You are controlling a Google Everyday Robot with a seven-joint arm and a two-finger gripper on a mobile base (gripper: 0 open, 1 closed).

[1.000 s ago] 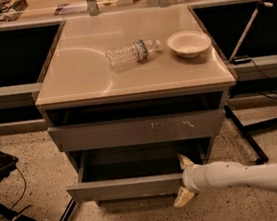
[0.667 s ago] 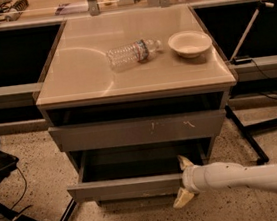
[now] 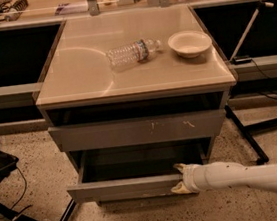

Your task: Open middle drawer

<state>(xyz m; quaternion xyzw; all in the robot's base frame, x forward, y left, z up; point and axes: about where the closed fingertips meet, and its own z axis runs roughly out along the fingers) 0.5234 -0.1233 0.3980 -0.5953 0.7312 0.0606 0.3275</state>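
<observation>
The middle drawer [image 3: 123, 188] is the low, wide grey one and stands pulled out from the cabinet, with its dark grey box interior [image 3: 135, 164] showing. My gripper [image 3: 179, 178] is at the right end of the drawer's front. One pale finger [image 3: 179, 167] is over the top edge inside the drawer and the other [image 3: 178, 189] is on the outer face, so they are closing on the front panel. My white arm [image 3: 247, 177] reaches in from the lower right. Above it, the taller grey front with white scratch marks [image 3: 138, 131] stands partly open.
On the cabinet top [image 3: 73, 75] lie a clear plastic bottle [image 3: 132, 53] on its side and a white bowl [image 3: 189, 43]. A black stand leg [image 3: 245, 134] is on the floor to the right, and a dark chair base with a cable [image 3: 7, 189] to the left.
</observation>
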